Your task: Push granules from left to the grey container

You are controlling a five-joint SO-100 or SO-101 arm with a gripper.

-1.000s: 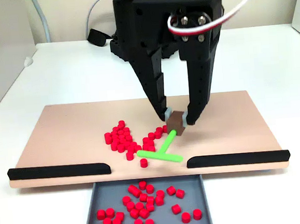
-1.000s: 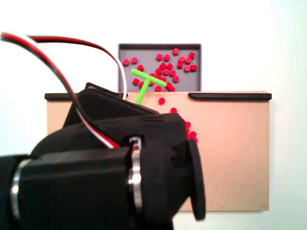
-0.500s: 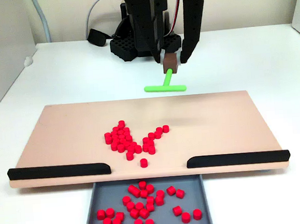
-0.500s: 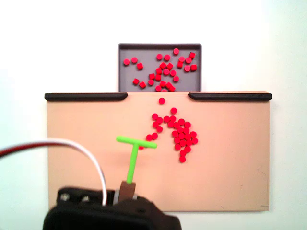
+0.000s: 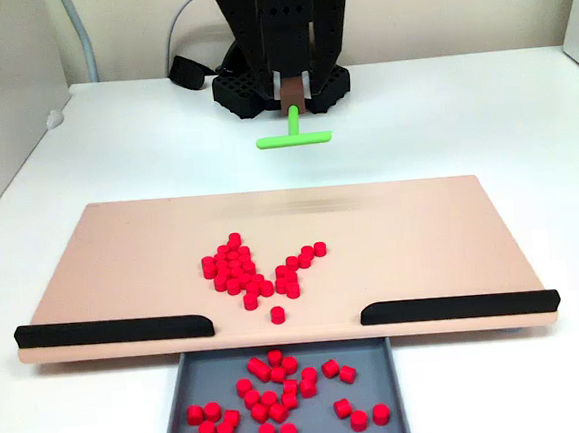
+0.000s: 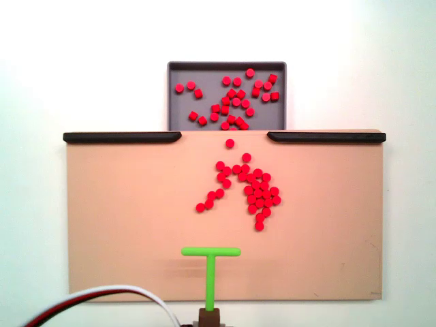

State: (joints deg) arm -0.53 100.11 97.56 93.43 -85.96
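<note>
Fingers clasp the green T-stick, well behind the granules on the board.

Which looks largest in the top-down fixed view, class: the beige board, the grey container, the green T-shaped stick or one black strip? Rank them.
1. The beige board.
2. The grey container.
3. The green T-shaped stick and a black strip: look similar, so unranked; the stick also rides higher, nearer the camera.

white table | pale wall behind | grey panel left, possibly a cabinet
</note>
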